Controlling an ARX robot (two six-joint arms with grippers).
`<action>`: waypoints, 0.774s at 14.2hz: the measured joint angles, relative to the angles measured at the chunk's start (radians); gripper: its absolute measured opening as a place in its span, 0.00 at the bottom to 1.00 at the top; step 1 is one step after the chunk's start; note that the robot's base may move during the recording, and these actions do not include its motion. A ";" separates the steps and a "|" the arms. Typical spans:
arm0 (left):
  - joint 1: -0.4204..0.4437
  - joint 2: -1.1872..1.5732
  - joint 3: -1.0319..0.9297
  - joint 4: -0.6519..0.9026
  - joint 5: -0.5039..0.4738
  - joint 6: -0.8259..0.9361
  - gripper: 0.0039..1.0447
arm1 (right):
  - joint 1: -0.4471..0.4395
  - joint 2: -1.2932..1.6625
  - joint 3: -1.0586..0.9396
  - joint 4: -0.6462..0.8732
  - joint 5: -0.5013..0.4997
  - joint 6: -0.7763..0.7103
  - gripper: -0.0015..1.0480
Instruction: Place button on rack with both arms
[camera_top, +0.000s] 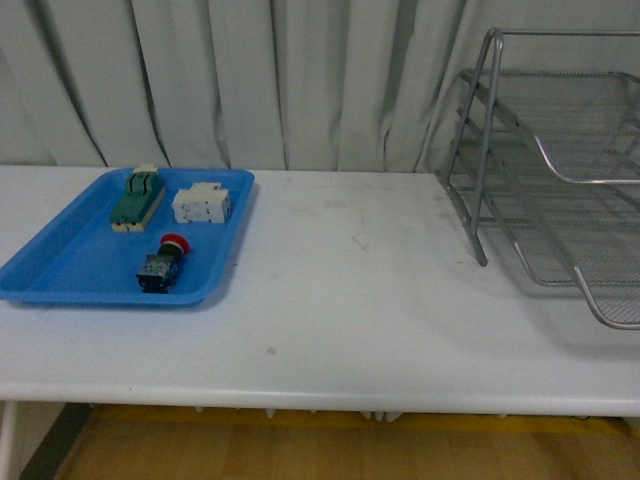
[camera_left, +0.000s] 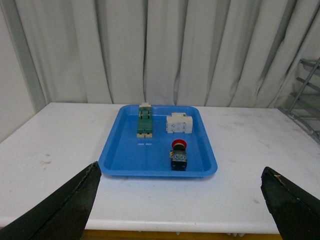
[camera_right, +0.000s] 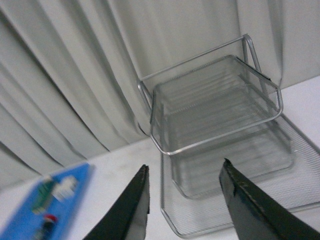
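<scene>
I see the small push-button with red mushroom cap and black-silver body (camera_top: 164, 262) (camera_left: 179, 155) lying on its side in the flat blue plastic tray (camera_top: 70, 260) (camera_left: 130, 155), in the near part, at table left. Its long axis runs near-to-far, with the cap pointing away from me and angled a little right. Beyond the cap sits the white block component (camera_top: 201, 204). The green-and-cream block component (camera_top: 137, 198) is just left of that; neither touches the button. The tray's raised rim rings all three.

The silver wire-mesh tiered rack (camera_top: 483, 150) (camera_right: 220, 115) stands at far right, well apart, with white tabletop (camera_top: 350, 300) between.

My left gripper (camera_left: 180, 171) has its fingers spread wide and holds nothing. My right gripper (camera_right: 185, 167) has its fingers parted, facing the rack, also holding nothing.
</scene>
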 joint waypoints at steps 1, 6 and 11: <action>0.000 0.000 0.000 0.000 0.000 0.000 0.94 | 0.136 -0.181 -0.065 -0.147 0.135 -0.225 0.26; 0.000 0.000 0.000 0.000 0.000 0.000 0.94 | 0.394 -0.309 -0.281 -0.012 0.399 -0.370 0.02; 0.000 0.000 0.000 0.000 0.000 0.000 0.94 | 0.394 -0.432 -0.281 -0.145 0.399 -0.373 0.02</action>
